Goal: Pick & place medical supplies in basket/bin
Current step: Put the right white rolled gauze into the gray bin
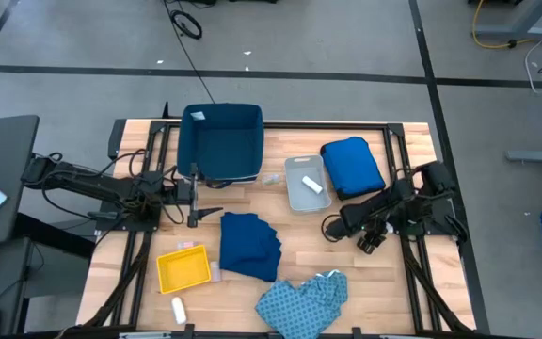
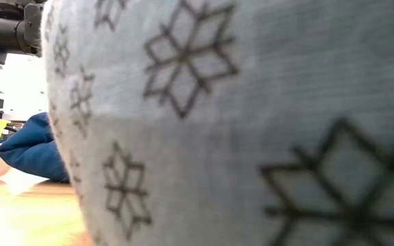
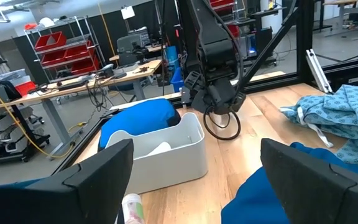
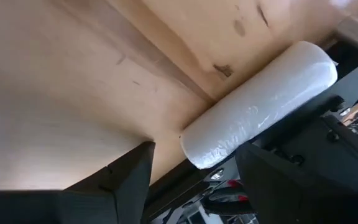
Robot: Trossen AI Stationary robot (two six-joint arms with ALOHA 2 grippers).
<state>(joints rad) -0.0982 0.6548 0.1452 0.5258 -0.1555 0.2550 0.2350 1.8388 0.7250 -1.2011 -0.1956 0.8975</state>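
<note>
white roll (image 4: 260, 102) lies at the table's edge just beyond the right gripper's (image 4: 194, 165) parted fingers, at four o'clock from the grey tray (image 1: 306, 183), while the left gripper (image 1: 203, 200) hangs open by the navy bin (image 1: 222, 141).

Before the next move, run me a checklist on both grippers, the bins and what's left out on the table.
1. Left gripper empty, fingers apart, beside the navy bin: ok.
2. Right gripper open, white roll lying just ahead, not held: ok.
3. Grey tray holds one white packet: ok.
4. Yellow tray contents: none.
5. Dark navy garment and light blue patterned garment out on the table: not ok.
6. Low view blocked by patterned cloth: not ok.
</note>
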